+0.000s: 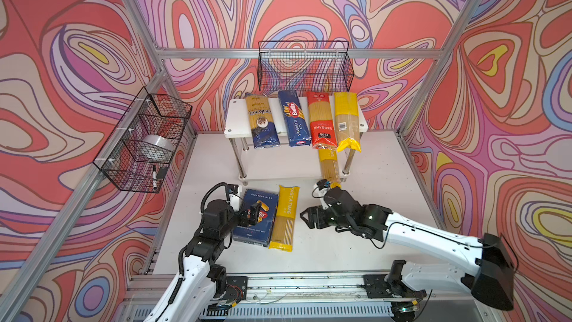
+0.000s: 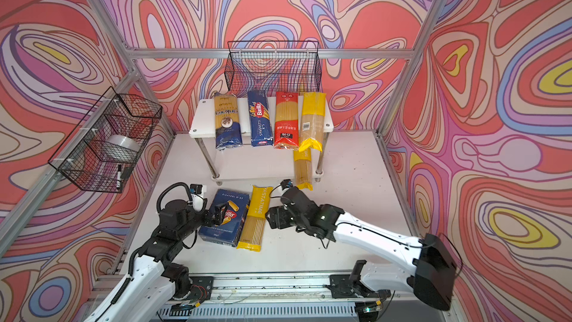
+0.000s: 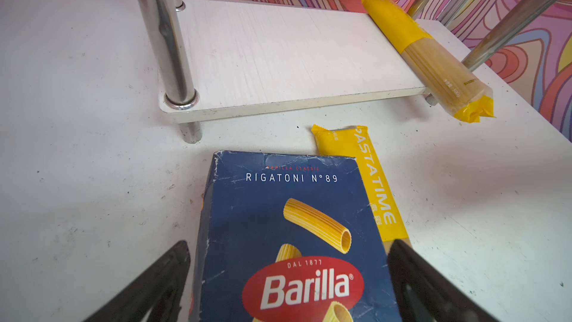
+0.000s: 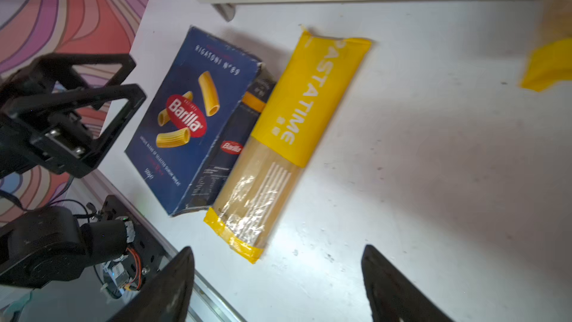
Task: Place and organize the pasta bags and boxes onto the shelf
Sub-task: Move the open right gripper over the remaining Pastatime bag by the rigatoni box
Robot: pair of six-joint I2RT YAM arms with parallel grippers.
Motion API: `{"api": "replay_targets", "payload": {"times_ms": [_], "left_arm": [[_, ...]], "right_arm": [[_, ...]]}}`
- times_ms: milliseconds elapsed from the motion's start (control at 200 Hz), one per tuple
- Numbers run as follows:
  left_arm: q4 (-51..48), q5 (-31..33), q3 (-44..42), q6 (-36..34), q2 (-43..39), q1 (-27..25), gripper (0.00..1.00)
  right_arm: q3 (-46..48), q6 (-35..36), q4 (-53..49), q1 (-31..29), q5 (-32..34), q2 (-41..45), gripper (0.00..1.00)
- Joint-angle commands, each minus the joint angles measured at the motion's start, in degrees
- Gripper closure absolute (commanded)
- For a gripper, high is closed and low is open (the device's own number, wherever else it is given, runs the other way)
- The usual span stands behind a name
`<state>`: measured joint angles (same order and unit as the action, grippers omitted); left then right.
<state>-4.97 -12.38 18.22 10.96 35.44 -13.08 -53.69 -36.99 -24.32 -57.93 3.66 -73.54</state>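
Four pasta packs lie side by side on the top board of the shelf (image 1: 238, 119), upper centre in both top views. From the left they are the ankara bag (image 1: 261, 120), the spaghetti box (image 1: 293, 119), the red bag (image 1: 320, 122) and a yellow bag (image 1: 347, 122), each overhanging the front edge. A second yellow bag (image 1: 329, 167) lies at the right end of the lower board (image 3: 278, 57), its near tip poking past the front edge beside a chrome leg (image 3: 510, 35).

On the white table (image 1: 340, 243) below the shelf, centre frame, the rigatoni box (image 1: 257, 233) lies flat and face up. The Pastatime bag (image 1: 285, 216) sits just beside its right edge, roughly parallel.

The left claw (image 1: 251, 214) hangs over the rigatoni box with jaws wide, one of its fingers (image 3: 161, 277) on each side in the left wrist view; whether they touch it cannot be told. The right claw (image 1: 308, 218), right of the Pastatime bag and apart from it, stands wide and holds nothing.
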Motion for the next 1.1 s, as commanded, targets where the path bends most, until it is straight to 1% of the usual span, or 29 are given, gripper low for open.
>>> {"api": "replay_targets", "payload": {"times_ms": [0,110,255,451,596,741,756,796,931,1092], "left_arm": [[-0.93,0.24,0.94,-0.33,-0.64,-0.11,0.0],[-0.86,0.21,1.1,-0.32,-0.13,-0.1,0.0],[-0.75,0.04,1.21,-0.34,0.07,-0.1,0.0],[-0.88,0.34,1.1,-0.3,-0.22,-0.1,0.0],[-0.98,-0.26,1.21,-0.5,-0.1,-0.1,0.0],[-0.92,0.61,1.18,-0.15,0.05,-0.11,0.0],[-0.96,0.64,1.25,-0.22,0.09,-0.1,0.0],[-1.05,0.55,1.3,-0.19,0.15,-0.12,0.0],[-0.92,0.43,1.12,-0.24,-0.2,-0.1,0.0],[-0.96,0.31,1.28,-0.22,0.07,-0.11,0.0]], "right_arm": [[-6.08,1.02,-1.36,-3.4,8.62,-6.04,0.11],[-6.49,0.04,1.86,-3.5,8.75,-10.79,0.11],[-10.59,0.6,0.05,-3.51,10.29,-16.63,0.1],[-12.31,0.88,3.41,-3.62,6.96,-21.7,0.1],[-12.97,1.3,3.5,-3.62,6.5,-26.15,0.09],[-12.85,1.2,5.51,-3.59,4.57,-27.65,0.09],[-12.8,1.09,5.67,-3.59,4.37,-29.06,0.09],[-12.48,1.02,6.09,-3.74,3.93,-29.45,0.09],[-10.53,0.11,8.36,-4.05,3.97,-30.53,0.09],[-11.42,0.0,7.86,-4.31,4.49,-32.91,0.09]]}}
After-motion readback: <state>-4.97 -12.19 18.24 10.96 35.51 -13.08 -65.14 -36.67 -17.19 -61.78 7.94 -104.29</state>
